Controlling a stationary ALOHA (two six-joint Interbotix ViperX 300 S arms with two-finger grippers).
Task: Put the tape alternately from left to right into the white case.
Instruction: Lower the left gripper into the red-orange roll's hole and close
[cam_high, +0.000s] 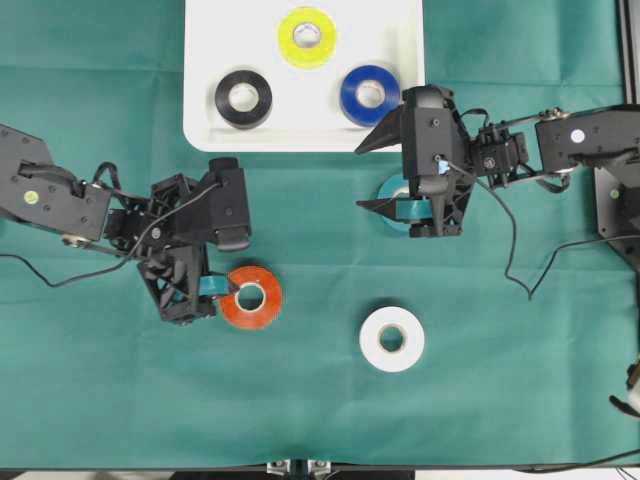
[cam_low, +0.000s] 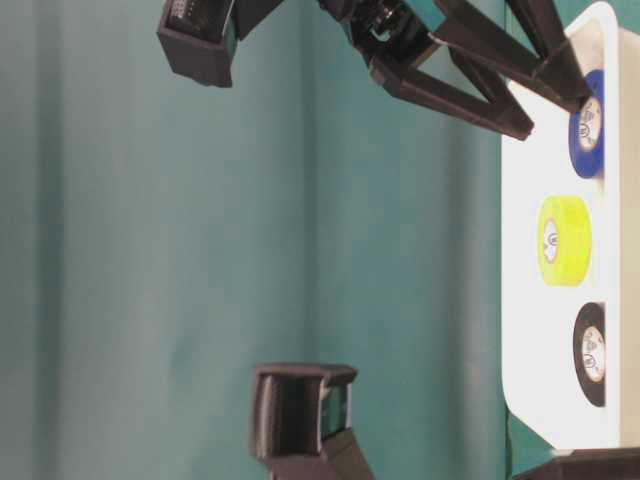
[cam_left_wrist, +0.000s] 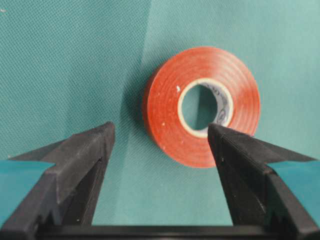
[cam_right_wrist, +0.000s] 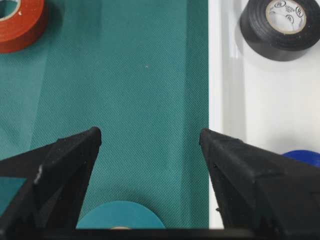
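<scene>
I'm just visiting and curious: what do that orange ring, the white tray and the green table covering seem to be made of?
The orange ring looks like a roll of glossy vinyl tape on a pale, printed core, probably cardboard; its sides shine smoothly. The white tray seems to be smooth moulded plastic, with rounded corners and a raised rim. The green table covering looks like matte woven fabric; a fine weave shows close up.

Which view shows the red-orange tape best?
Left wrist view: the red-orange tape is large and whole near the middle, flat on the cloth just beyond the open left tool. Overhead shows it small and partly covered; right wrist catches only a corner; table-level misses it.
</scene>
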